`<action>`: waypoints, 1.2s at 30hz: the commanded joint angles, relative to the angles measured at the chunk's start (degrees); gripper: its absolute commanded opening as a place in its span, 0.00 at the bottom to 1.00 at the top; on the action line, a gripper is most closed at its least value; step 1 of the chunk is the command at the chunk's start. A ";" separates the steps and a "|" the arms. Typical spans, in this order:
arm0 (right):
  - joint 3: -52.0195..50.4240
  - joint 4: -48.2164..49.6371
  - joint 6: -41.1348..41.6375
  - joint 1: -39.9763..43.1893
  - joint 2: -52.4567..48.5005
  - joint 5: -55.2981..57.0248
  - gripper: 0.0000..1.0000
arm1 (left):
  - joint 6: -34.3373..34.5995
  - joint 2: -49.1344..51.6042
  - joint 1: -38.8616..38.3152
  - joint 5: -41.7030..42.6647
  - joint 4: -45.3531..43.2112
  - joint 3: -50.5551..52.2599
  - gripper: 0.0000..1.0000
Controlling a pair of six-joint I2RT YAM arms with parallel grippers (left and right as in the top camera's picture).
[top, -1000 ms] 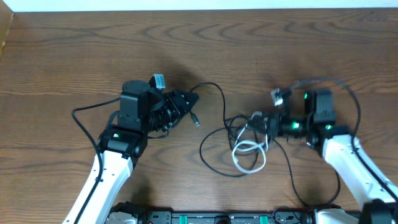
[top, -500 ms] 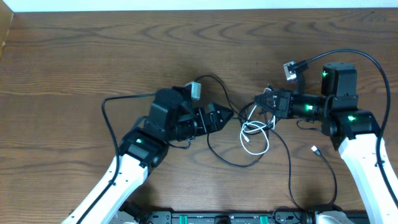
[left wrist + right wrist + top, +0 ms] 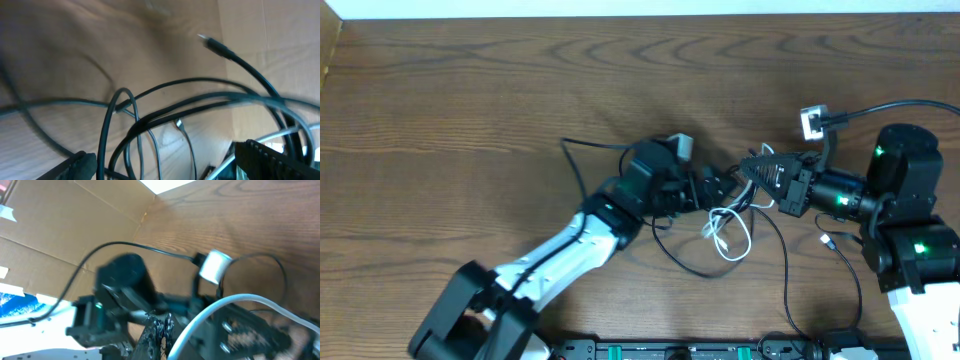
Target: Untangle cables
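Note:
The cables (image 3: pixel 728 228) lie tangled at mid-table: a white loop with thin black cords around it. One black plug end (image 3: pixel 827 240) lies to the right. My left gripper (image 3: pixel 720 186) is open, and several black cords (image 3: pixel 150 125) run between its fingers; a plug end (image 3: pixel 212 44) hangs beyond them. My right gripper (image 3: pixel 757 168) points left at the top of the tangle and is shut on the cables. Its jaws (image 3: pixel 161 330) are pressed together, and the white cable (image 3: pixel 235 300) arcs beside them. The two grippers nearly touch.
Thicker black arm cords (image 3: pixel 582 148) (image 3: pixel 890 105) loop behind the left arm and above the right arm. A black cable trails toward the front edge (image 3: pixel 788 290). Cardboard walls (image 3: pixel 75 220) stand beyond the table.
My left arm has swung right until its open gripper reaches the tangle. My right gripper has risen with the cords, and the black loops have shifted.

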State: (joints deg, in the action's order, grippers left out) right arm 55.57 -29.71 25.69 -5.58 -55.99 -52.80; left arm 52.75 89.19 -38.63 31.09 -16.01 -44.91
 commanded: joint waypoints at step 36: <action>30.62 -19.69 -6.10 4.39 -14.71 53.22 0.18 | 7.10 10.67 0.46 -24.46 15.96 -0.98 0.07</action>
State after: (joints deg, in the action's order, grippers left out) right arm 85.73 -46.94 25.04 -1.21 -69.67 7.70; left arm 58.92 99.15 -40.38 5.50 0.69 -46.46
